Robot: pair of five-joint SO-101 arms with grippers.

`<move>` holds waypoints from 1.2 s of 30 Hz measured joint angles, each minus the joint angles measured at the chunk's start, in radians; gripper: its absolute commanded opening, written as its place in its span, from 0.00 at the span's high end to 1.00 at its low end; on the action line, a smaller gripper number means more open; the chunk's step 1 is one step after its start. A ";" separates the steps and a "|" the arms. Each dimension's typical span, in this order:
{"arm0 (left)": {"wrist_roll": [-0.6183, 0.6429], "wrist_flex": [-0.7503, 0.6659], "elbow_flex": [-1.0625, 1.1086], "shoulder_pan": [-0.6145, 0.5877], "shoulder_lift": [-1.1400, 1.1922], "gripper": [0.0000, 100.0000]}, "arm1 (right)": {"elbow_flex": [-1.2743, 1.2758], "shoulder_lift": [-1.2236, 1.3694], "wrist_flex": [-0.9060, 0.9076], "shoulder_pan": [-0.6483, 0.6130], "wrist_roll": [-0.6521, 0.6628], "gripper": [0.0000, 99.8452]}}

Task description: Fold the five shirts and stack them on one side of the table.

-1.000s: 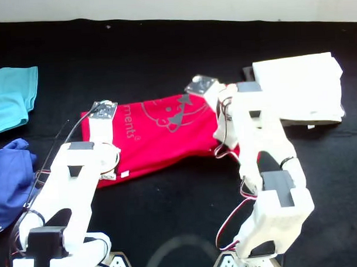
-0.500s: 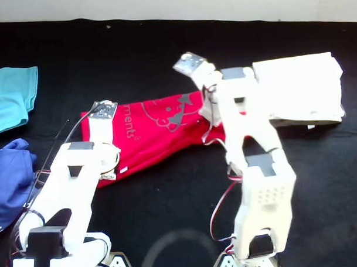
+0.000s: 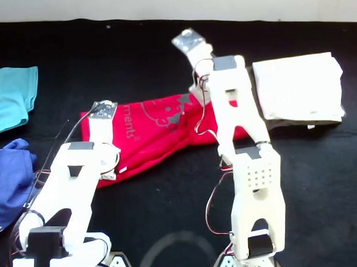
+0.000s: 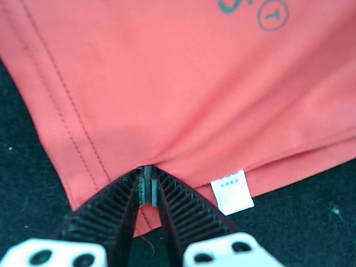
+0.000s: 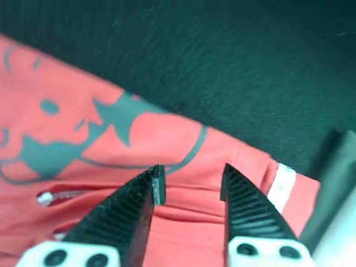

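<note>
Mid-fold on red shirt (image 3: 161, 131) (centre of high view): left end effector (image 4: 147, 186) pinches its hem, right end effector (image 5: 191, 181) spread over it. Next, I'd say: right grabs an edge, folds across.

Teal shirt (image 3: 12, 98), blue shirt (image 3: 10, 174): partly beyond high view's edge

Caption: one camera is looking down from above, and two are riding on the wrists.

The high camera is sitting over the near edge of the black table (image 3: 164, 52), facing down and across toward the far wall (image 3: 221, 3). The left wrist camera is peering along the left gripper (image 4: 147, 181), very close to the red shirt (image 4: 183, 94). The right wrist camera is looking past the right gripper (image 5: 190, 181) from a little farther off. All three are sharing that shirt.
</note>
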 measured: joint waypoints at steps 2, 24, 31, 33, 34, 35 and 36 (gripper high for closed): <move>0.000 0.000 0.000 0.000 0.000 0.99 | -0.034 0.000 0.026 0.000 -0.037 0.83; 0.000 0.000 0.000 0.000 0.000 0.99 | -0.195 0.092 0.425 -0.321 -0.066 0.99; 0.000 0.000 0.000 0.000 0.000 0.99 | -0.193 0.155 0.454 -0.338 -0.066 0.99; 0.000 0.000 0.000 0.000 0.000 0.99 | -0.192 0.155 0.474 -0.338 -0.066 0.99; 0.000 0.000 0.000 0.000 0.000 0.99 | -0.192 0.155 0.477 -0.338 -0.066 0.99; 0.000 0.000 0.000 0.000 0.000 0.99 | -0.192 0.155 0.479 -0.338 -0.066 0.99; 0.000 0.000 0.000 0.000 0.000 0.99 | -0.192 0.155 0.479 -0.338 -0.066 0.99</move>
